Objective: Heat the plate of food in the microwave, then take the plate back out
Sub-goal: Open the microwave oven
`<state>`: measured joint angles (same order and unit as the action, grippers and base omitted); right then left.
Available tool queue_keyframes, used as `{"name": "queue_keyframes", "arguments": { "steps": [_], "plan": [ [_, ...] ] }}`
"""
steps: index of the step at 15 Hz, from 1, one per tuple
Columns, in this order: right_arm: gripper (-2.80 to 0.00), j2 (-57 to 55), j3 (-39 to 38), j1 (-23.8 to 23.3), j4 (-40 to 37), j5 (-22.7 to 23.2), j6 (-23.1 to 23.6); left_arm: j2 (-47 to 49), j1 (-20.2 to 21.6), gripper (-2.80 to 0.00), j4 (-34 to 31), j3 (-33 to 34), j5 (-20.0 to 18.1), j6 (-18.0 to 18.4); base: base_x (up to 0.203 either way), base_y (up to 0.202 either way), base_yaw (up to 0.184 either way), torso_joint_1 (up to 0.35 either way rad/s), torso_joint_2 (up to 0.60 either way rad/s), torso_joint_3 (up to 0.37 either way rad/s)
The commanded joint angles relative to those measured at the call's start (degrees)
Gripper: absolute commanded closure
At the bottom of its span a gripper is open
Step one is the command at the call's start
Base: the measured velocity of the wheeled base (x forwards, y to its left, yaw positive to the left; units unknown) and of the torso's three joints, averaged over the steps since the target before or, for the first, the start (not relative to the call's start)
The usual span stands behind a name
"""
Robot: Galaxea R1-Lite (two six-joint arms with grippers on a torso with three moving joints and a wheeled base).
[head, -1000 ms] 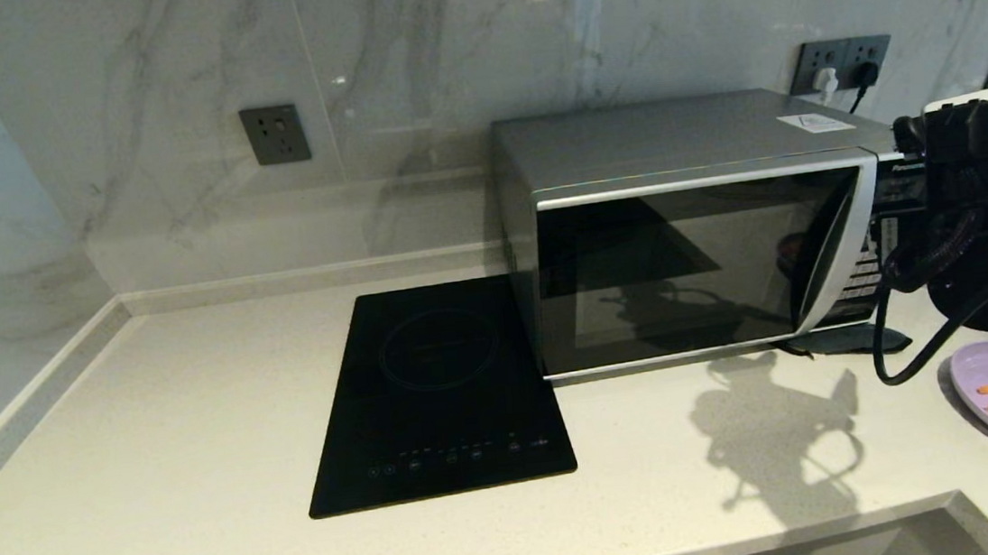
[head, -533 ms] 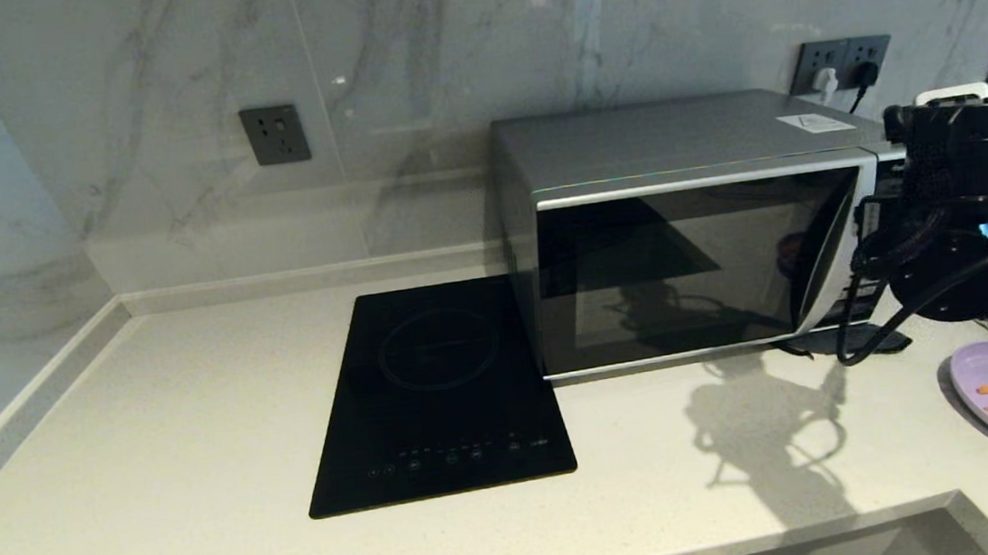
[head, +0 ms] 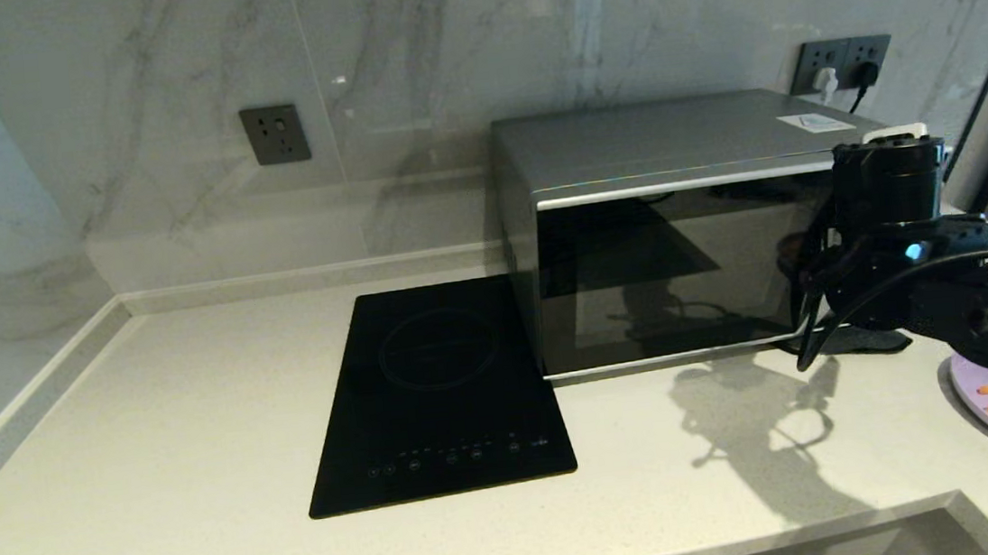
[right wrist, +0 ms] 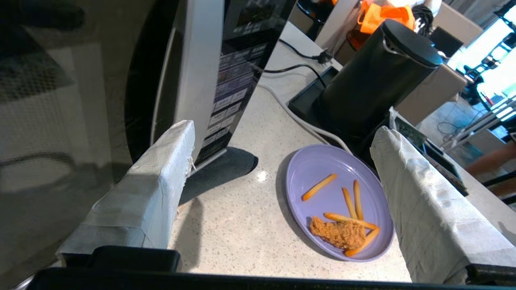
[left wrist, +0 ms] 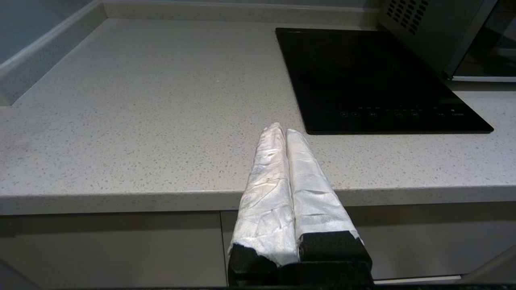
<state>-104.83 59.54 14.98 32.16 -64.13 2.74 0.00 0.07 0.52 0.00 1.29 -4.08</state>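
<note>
even, bright indoor light. the right arm casts a soft grey shadow on the pale speckled stone countertop [head: 199,415] toward seven o'clock. the boxy silver microwave's dark glass door [head: 674,269] shows dim reflections. blown-out window glare at two o'clock in the right wrist view.

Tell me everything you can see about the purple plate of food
The plate of food is a small round lilac plate, plastic by its look, lying flat on the speckled countertop right of the microwave, whose door is shut. It holds several golden fries and one crumbly breaded piece near one edge. Nothing grips it; the open right gripper hovers above. A black kettle stands just behind.
</note>
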Motion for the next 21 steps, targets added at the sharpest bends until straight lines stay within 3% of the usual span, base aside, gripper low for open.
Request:
{"name": "queue_keyframes", "arguments": {
  "steps": [1,11,21],
  "plan": [
    [-2.80,-3.3,1.3,-1.3,0.3,-0.2,-0.2,0.1,0.0,0.00,0.0,0.0,0.0,0.0,0.000,0.000,0.000,0.000,0.00,0.000],
    [-2.80,-7.5,4.5,-1.7,0.3,3.1,-2.0,0.1,0.0,0.00,0.0,0.0,0.0,0.0,0.000,0.000,0.000,0.000,0.00,0.000],
    [-2.80,-10.7,5.5,-6.1,0.4,5.7,-3.4,0.1,0.0,0.00,0.0,0.0,0.0,0.0,0.000,0.000,0.000,0.000,0.00,0.000]
  ]
}}
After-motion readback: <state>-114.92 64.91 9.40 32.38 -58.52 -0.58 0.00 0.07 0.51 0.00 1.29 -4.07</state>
